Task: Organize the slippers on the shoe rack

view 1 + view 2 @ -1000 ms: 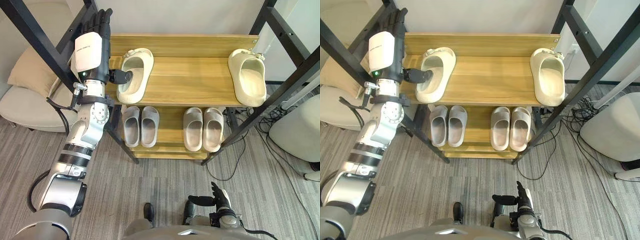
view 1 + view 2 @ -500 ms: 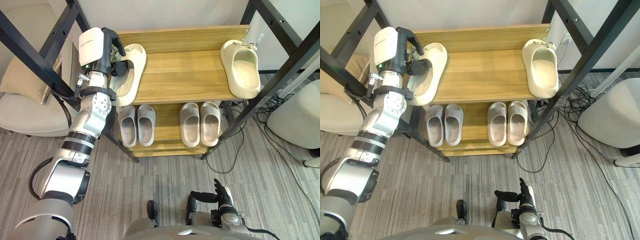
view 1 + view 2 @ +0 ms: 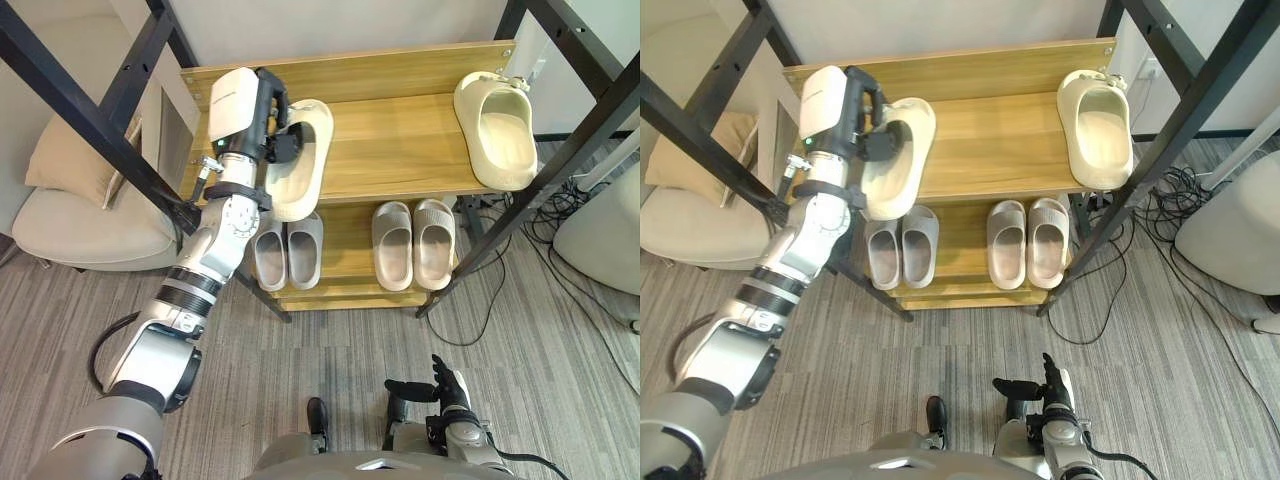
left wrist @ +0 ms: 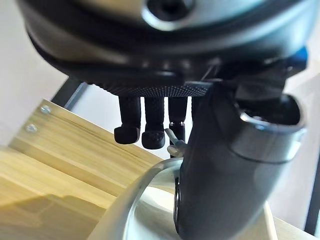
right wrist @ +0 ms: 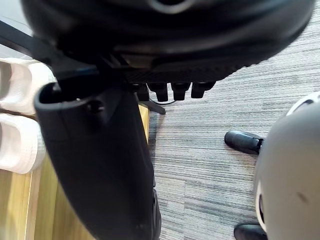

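Since a second ago the cream slipper (image 3: 305, 170) has travelled along the top shelf (image 3: 400, 150), away from the rack's left post and toward the middle. The fingers (image 4: 152, 136) of the left hand (image 3: 268, 105), straight above it then, have curled down over its edge. The head camera has shifted too, so part of the change is the view's own.

Behind and below the fingers stands the shoe rack (image 3: 970, 70), wooden shelves in a black frame. Its top shelf carries two cream shoes. The cream slipper lies right under the fingers, toe toward the back wall and heel hanging past the shelf's front edge. The second cream slipper (image 3: 495, 130) sits well to the right of the fingers, at the far end of the same shelf and touching nothing. On the lower shelf, beneath the fingers, a grey pair (image 3: 300, 250) lies side by side, partly covered by the overhanging heel. A beige pair (image 3: 415, 245) lies further right, and both pairs look tidy already.

The left hand is clamped on the cream slipper, with the fingers hooked over its outer rim and the thumb pressed inside the opening. That pinch on the side wall probably lets the soft shoe be carried along the shelf; whether it slides or is lifted I cannot tell. I judge the aim is to set it beside its mate, matching the paired rows below, and that gap is not yet closed. The right hand (image 3: 440, 385) hangs low, well below and to the right of those fingers, its own fingers relaxed and apart, holding nothing.
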